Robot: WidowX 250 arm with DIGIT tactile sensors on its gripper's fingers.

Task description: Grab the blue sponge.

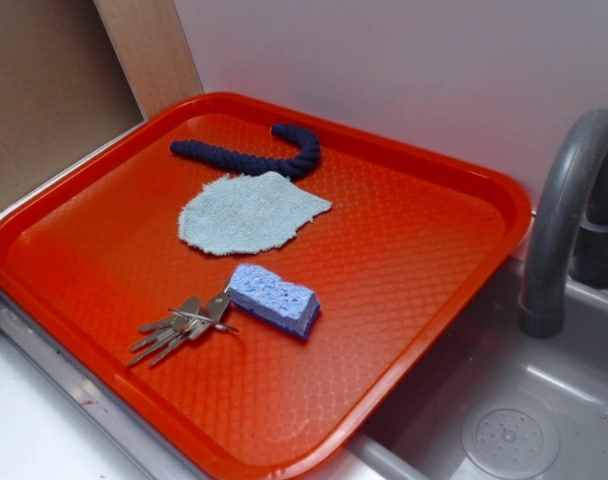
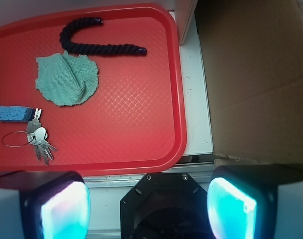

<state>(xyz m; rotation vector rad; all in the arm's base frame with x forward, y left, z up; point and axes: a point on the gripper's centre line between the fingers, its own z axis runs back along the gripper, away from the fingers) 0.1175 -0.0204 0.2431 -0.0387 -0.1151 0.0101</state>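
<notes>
The blue sponge (image 1: 274, 298) is a small periwinkle foam block lying on the red tray (image 1: 414, 260), right beside a bunch of keys (image 1: 181, 325). In the wrist view the blue sponge (image 2: 12, 113) sits at the picture's left edge, with the keys (image 2: 39, 138) just below it. My gripper (image 2: 148, 206) hangs high above, off the tray (image 2: 136, 124) near its front edge, far to the right of the sponge. Its jaws stand wide apart with nothing between them. The exterior view shows no part of the gripper.
A pale blue-green rag (image 1: 250, 212) and a dark navy rope (image 1: 252, 155) lie at the tray's far side. A grey sink (image 1: 504, 420) with a curved faucet (image 1: 564, 220) is to the right. A cardboard panel (image 2: 256, 74) stands beside the tray.
</notes>
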